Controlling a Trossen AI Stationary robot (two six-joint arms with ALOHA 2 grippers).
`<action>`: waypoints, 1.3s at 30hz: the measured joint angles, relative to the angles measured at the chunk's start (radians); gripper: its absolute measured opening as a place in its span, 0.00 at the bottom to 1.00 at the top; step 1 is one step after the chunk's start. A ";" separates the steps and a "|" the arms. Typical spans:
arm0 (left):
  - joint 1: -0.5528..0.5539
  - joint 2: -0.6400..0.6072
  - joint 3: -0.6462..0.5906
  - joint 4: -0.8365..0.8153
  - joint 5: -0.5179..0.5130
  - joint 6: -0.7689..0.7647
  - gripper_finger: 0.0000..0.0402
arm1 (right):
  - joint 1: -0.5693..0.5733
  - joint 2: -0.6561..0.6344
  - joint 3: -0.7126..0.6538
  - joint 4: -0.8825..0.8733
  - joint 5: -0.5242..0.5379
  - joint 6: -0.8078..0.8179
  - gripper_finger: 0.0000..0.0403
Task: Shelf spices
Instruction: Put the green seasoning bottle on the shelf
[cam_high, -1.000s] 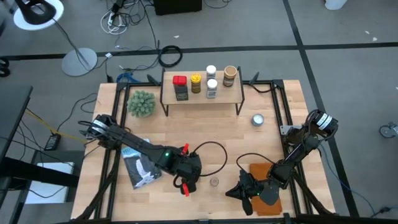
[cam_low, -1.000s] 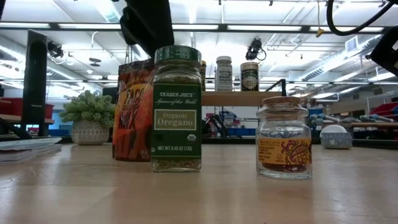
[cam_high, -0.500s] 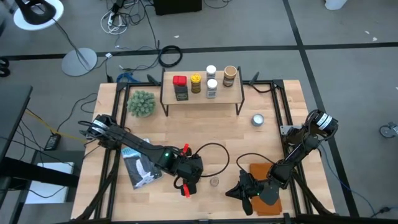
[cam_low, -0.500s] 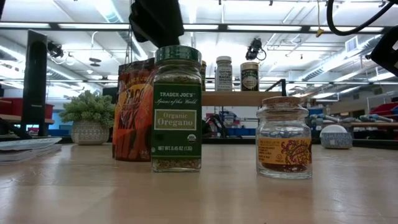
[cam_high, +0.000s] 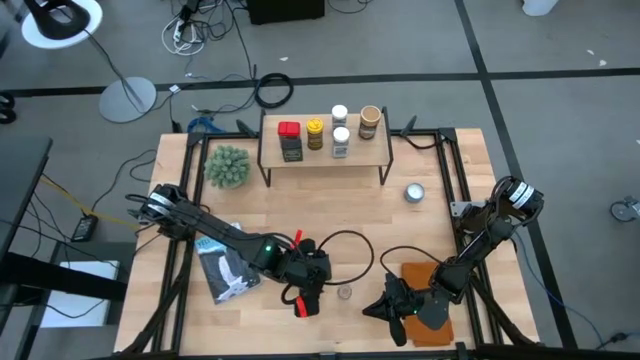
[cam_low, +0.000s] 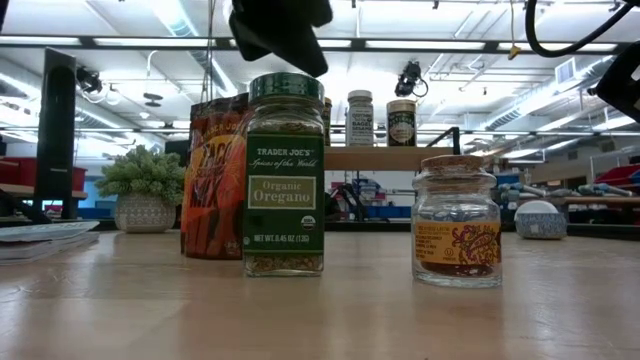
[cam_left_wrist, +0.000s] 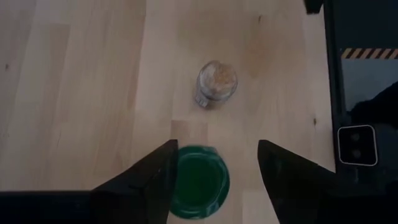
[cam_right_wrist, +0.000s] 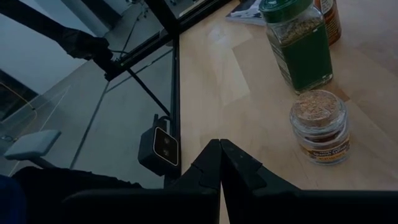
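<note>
Left hand (cam_left_wrist: 212, 163) hovered directly above green-lidded oregano jar (cam_low: 285, 175), fingers (cam_left_wrist: 151, 176) spread to either side of lid, not touching it. Oregano jar stood upright on table (cam_high: 330, 215) near front edge, between orange-red spice pouch (cam_low: 212, 175) just behind it and small cork-topped glass jar (cam_low: 457, 220) near its side. Cork-topped jar (cam_left_wrist: 216, 82) upright, apart from oregano jar. Right hand (cam_right_wrist: 219, 163) parked low at front right of table beside orange mat (cam_high: 428, 300), fingers pressed together, pinching nothing. Shelf (cam_high: 324, 150) at back centre of table carried five spices: red-lidded dark jar (cam_high: 290, 141), yellow-lidded jar (cam_high: 315, 133), two white-lidded jars (cam_high: 340, 131), brown-lidded jar (cam_high: 370, 122). Fuzzy green plant ball (cam_high: 228, 166) left of shelf, round silvery tin (cam_high: 414, 192) right of it.
</note>
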 joint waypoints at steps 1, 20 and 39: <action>0.000 0.000 0.000 0.005 0.000 0.001 0.57 | 0.000 0.000 0.000 0.000 0.000 0.000 0.02; -0.003 0.000 0.000 0.081 0.021 0.060 0.92 | 0.000 0.000 0.000 0.000 -0.017 0.000 0.02; -0.001 0.032 0.000 -0.065 -0.023 0.019 0.93 | 0.000 0.000 0.000 0.000 -0.017 0.000 0.02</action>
